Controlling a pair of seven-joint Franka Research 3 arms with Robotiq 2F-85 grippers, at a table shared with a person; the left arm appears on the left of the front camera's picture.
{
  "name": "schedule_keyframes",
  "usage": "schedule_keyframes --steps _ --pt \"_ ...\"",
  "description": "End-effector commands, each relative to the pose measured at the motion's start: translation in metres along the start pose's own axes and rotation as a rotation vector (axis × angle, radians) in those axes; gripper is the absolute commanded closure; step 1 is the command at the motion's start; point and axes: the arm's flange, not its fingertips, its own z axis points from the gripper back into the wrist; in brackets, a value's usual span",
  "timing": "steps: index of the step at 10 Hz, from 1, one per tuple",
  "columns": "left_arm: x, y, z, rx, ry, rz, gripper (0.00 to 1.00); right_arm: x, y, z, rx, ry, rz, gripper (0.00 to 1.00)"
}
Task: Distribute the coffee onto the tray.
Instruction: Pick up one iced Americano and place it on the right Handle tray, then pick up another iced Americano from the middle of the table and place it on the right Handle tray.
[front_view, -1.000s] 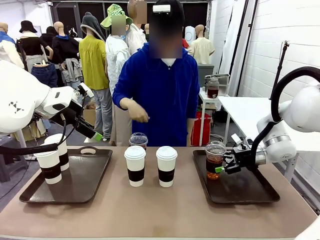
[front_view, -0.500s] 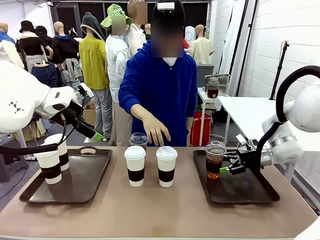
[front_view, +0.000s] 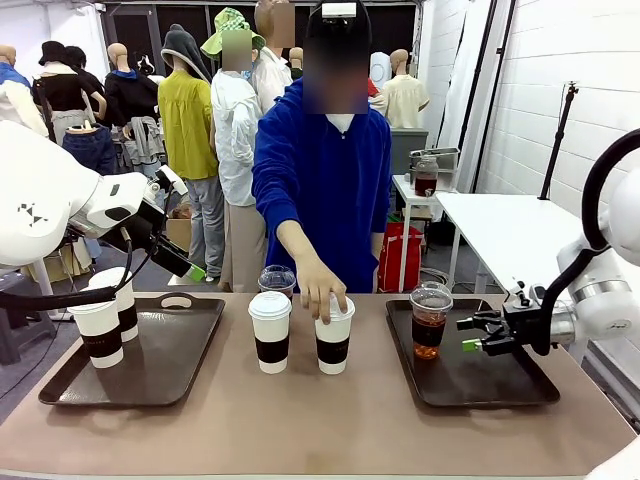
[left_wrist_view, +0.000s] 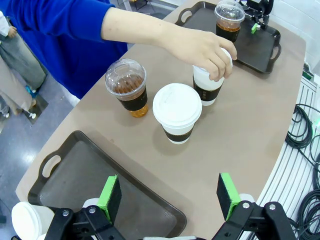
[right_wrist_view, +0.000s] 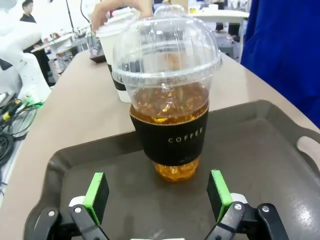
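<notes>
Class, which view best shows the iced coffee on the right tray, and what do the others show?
The right wrist view: the iced coffee stands close up, dome lid, dark sleeve and COFFEE print all clear. The front view shows it small on the right tray; the left wrist view, tiny and far off.

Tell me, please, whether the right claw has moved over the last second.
Yes. The right claw has pulled back rightward, away from the iced coffee cup standing on the right tray, and is open.
</notes>
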Motion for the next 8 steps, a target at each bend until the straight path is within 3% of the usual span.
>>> schedule_keyframes --steps 1,8 --pt "-0.0007 0.0016 0.0005 -0.003 -0.003 0.002 0.00 0.0021 0.0108 0.0007 -0.043 -0.020 0.002 0.00" --pt "-0.0007 0.0016 0.0005 -0.003 -0.003 0.002 0.00 -0.0011 0.0030 0.0049 -0.012 -0.003 -0.006 0.00"
